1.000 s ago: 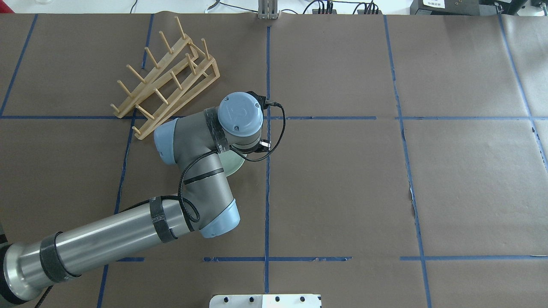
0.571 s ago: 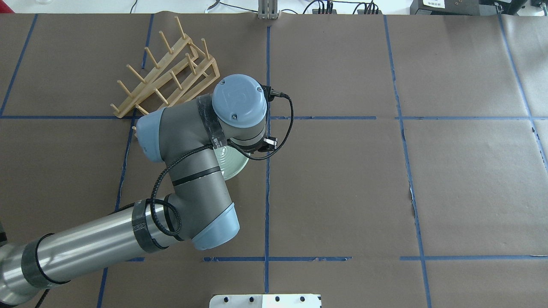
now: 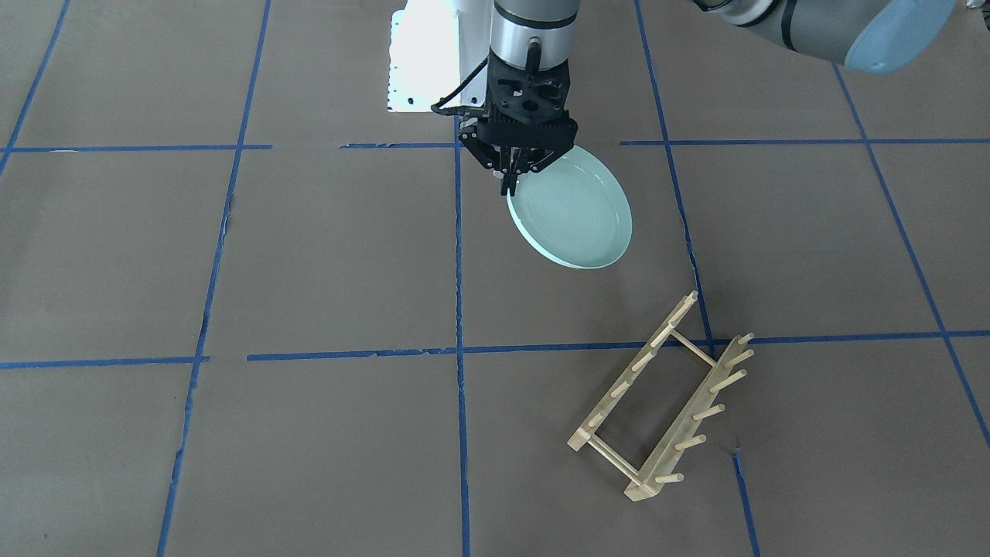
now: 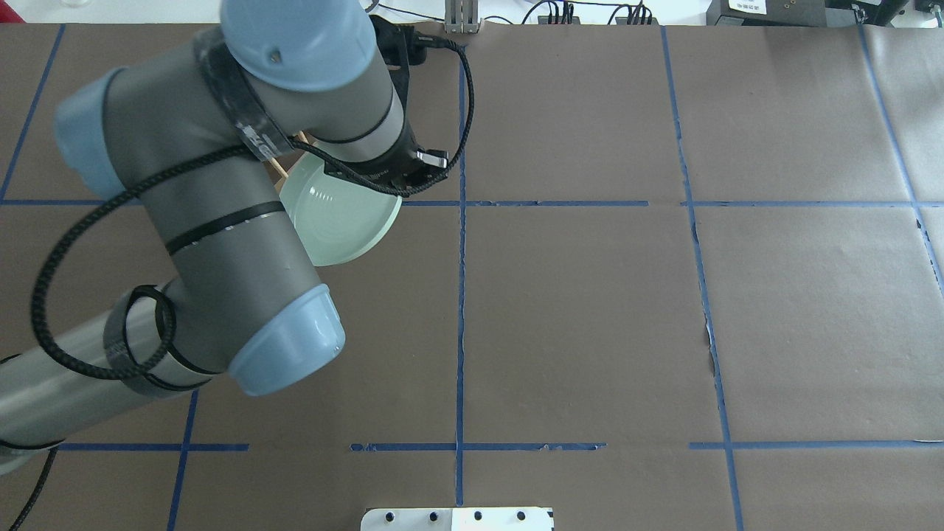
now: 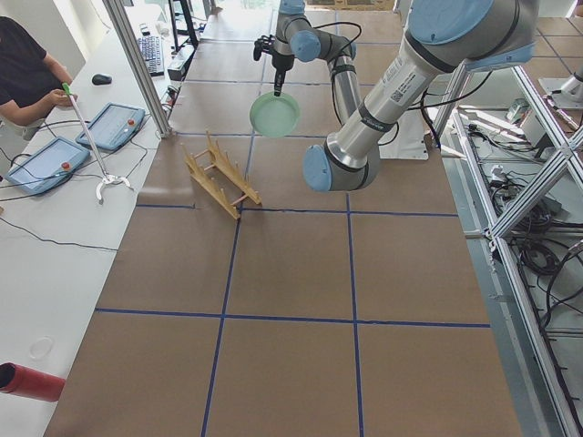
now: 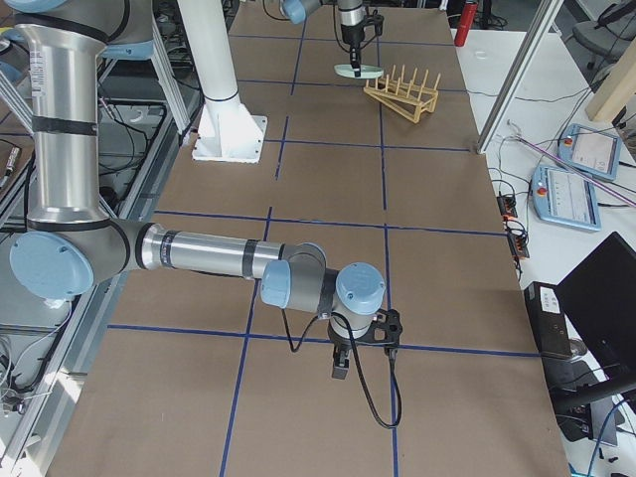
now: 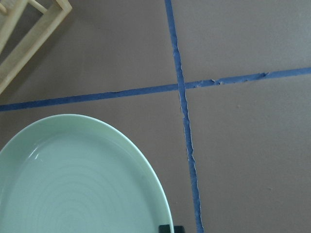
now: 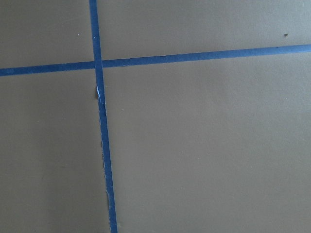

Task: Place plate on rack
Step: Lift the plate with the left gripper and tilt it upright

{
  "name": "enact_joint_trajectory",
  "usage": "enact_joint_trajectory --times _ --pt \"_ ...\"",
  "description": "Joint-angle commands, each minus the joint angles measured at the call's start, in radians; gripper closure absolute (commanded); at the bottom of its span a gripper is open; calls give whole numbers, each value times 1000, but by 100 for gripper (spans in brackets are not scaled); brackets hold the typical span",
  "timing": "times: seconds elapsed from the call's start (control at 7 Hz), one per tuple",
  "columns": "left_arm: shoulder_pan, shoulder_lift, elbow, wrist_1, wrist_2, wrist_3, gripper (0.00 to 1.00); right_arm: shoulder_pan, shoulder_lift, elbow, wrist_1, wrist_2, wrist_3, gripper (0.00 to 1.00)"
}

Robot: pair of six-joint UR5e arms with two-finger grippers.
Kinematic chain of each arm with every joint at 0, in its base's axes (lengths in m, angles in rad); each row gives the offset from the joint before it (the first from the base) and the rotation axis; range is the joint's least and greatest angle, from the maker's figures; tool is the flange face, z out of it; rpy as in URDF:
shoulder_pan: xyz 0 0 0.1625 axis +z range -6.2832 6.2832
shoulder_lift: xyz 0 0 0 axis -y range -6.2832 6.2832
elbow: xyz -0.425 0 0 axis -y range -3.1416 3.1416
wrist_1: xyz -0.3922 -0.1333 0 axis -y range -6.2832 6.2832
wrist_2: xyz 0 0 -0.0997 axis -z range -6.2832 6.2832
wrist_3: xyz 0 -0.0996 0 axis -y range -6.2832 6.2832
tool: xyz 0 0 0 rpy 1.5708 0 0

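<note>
The pale mint-green plate (image 3: 576,210) hangs tilted in the air above the brown table, held by its rim. My left gripper (image 3: 510,179) is shut on that rim and points straight down. The plate also shows in the overhead view (image 4: 343,221), the left wrist view (image 7: 73,184) and the exterior left view (image 5: 275,115). The light-wood rack (image 3: 663,396) lies on the table, apart from the plate, on the operators' side of it. In the overhead view my left arm hides nearly all of the rack. My right gripper (image 6: 343,366) shows only in the exterior right view, low over the table; I cannot tell its state.
Blue tape lines (image 3: 458,255) divide the brown paper table cover. The white robot base plate (image 3: 421,62) sits behind the left gripper. A corner of the rack (image 7: 29,24) shows at the top left of the left wrist view. An operator's table with tablets (image 5: 55,155) stands beyond the rack.
My left arm has risen toward the overhead camera, carrying the plate up off the table. The arm now covers the rack in the overhead view.
</note>
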Motion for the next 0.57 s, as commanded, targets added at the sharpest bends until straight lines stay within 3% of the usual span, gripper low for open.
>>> enact_joint_trajectory --times 0.0,0.29,0.43 --pt "-139 9 -39 -65 -76 -5 100 0 0 -1 0 0 0 0" --pt "-228 73 -27 -300 -140 -102 100 0 0 -1 0 0 0 0" --pt "-242 131 -9 -514 -139 -246 100 0 0 0 0 0 0 0"
